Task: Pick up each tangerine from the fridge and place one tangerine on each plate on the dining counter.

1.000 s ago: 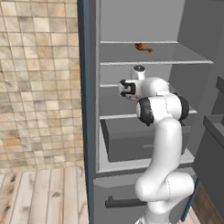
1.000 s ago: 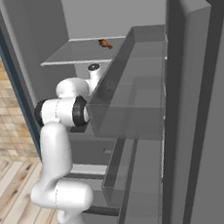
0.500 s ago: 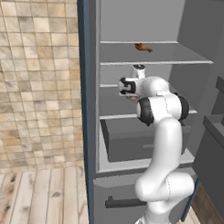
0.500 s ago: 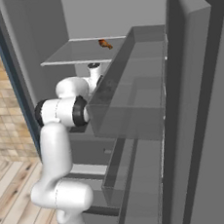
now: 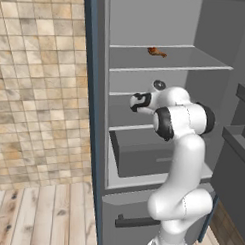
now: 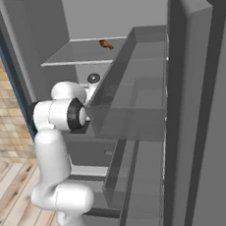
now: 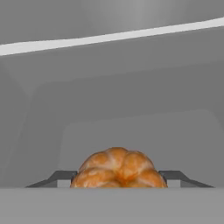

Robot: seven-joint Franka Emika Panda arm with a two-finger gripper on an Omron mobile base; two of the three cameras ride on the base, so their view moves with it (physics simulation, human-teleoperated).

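While gripper (image 7: 118, 180) clamps small round orange tangerine (image 7: 118, 168) inside tall dark grey fridge (image 5: 143, 145), I see brown drumstick-like food (image 5: 157, 52) on upper shelf.

tangerine (image 7: 117, 169) — orange | fridge (image 5: 163, 26) — grey | wall (image 5: 40, 86) — beige tiles

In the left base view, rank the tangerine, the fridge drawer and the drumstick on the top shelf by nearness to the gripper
1. Tangerine: between the gripper fingers, per the hand view.
2. Drawer: below the gripper.
3. Drumstick: top shelf, above and deeper in; close to the drawer's rank.
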